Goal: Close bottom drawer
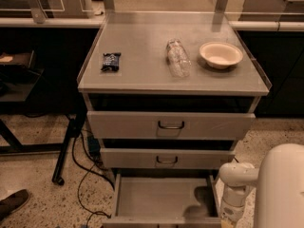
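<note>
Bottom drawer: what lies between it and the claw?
Nothing, by the camera view: the claw hangs at the frame's bottom edge, just outside the right wall of the open bottom drawer, with no object between them.

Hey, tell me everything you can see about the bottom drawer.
The bottom drawer is grey metal, the lowest of three, and stands pulled well out toward the camera. Its shallow tray shows a plain floor and low side walls. The frame cuts off its front. The end effector hangs by its right front corner; contact cannot be told.
</note>
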{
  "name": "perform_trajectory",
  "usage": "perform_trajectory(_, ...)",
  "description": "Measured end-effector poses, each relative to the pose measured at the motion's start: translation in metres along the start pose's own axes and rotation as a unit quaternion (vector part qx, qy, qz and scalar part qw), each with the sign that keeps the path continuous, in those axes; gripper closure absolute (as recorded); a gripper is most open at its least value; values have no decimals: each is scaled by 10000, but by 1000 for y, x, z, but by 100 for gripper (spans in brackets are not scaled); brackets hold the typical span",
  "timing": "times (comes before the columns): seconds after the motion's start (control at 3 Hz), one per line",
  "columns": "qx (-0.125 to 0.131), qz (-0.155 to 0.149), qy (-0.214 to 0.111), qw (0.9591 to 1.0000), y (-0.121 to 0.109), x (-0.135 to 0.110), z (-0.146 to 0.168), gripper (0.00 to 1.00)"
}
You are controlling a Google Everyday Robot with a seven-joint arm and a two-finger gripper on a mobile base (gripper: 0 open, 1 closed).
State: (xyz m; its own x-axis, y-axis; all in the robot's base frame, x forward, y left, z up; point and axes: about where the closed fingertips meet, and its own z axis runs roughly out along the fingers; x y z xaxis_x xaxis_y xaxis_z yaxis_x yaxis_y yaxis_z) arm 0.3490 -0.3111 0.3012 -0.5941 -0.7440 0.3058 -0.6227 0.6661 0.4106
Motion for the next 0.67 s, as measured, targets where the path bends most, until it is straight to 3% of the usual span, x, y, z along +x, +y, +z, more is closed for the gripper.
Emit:
perform_trajectory(0.33,0,0,0,10000,0,0,0,100)
perform_trajectory(0.67,-203,208,6,9996,-10,4,28,100)
